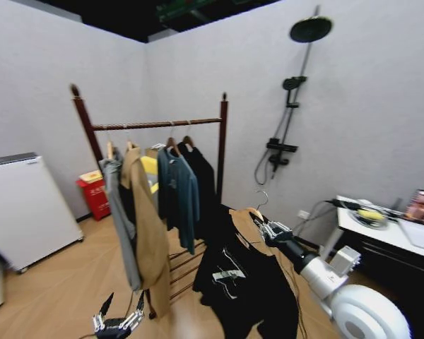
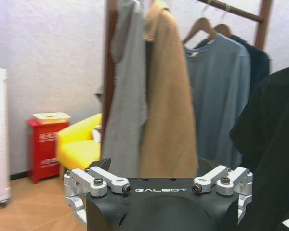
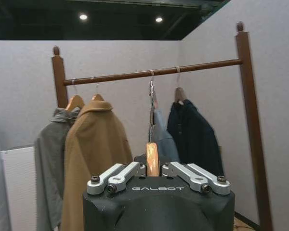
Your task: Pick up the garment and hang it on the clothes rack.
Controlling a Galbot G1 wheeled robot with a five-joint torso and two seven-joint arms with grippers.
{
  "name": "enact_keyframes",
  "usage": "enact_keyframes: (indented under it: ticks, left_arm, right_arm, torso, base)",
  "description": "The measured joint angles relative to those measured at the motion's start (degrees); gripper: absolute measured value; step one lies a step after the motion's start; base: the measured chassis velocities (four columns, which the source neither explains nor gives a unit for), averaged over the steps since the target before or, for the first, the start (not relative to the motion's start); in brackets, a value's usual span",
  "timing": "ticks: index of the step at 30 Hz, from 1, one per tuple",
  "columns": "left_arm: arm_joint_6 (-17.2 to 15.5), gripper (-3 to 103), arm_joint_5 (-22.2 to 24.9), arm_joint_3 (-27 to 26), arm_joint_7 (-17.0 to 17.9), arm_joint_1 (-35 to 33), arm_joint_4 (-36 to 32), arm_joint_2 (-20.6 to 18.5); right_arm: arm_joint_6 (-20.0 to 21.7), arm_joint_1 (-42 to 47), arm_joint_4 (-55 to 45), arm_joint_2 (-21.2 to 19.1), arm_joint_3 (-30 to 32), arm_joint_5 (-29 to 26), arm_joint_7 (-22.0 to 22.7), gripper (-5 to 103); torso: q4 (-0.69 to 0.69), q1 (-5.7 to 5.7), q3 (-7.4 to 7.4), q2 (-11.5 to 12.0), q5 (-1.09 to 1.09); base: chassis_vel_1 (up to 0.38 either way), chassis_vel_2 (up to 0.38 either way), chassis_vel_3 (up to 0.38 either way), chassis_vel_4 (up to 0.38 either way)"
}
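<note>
The garment, black with pale marks on its front, hangs from a light wooden hanger in front of the clothes rack. My right gripper is shut on the hanger's neck, to the right of the rack and below its rail. In the right wrist view the gripper clamps the hanger, whose hook rises toward the rail. My left gripper hangs low by the tan coat, open and holding nothing. In the left wrist view this gripper faces the rack's clothes, with the garment beside it.
On the rack hang a grey top, a long tan coat, a blue shirt and a dark jacket. A white appliance and red box stand left. A white table stands right of a wall shower.
</note>
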State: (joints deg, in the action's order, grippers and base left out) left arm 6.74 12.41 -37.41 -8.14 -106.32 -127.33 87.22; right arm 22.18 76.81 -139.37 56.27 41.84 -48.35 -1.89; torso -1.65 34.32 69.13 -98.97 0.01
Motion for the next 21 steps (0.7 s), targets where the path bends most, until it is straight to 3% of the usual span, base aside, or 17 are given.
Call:
enact_keyframes:
  ticks: [7, 17, 21]
  left_arm:
    - [0.0, 100, 0.0, 0.0, 0.0, 0.0, 0.0, 0.0]
    - [0.0, 100, 0.0, 0.0, 0.0, 0.0, 0.0, 0.0]
    - [0.0, 100, 0.0, 0.0, 0.0, 0.0, 0.0, 0.0]
  right_arm:
    - [-2.1, -4.1, 2.7, -0.9, -3.0, 1.7, 0.5, 9]
    - [-4.4, -19.7, 12.1, -2.2, -11.9, 1.3, 4.2, 9]
    - [-4.6, -29.5, 19.6, -2.2, -16.6, 4.1, 5.7, 9]
  torso:
    - [-0.01, 0.0, 0.0, 0.0, -0.01]
    - [-0.01, 0.01, 0.0, 0.0, -0.01]
    - [-0.01, 0.01, 0.0, 0.0, 0.01]
  base:
    - [0.13, 0.124, 0.116, 0.122]
    - [0.053, 0.058, 0.059, 0.062]
    - [0.0, 0.0, 0.0, 0.0]
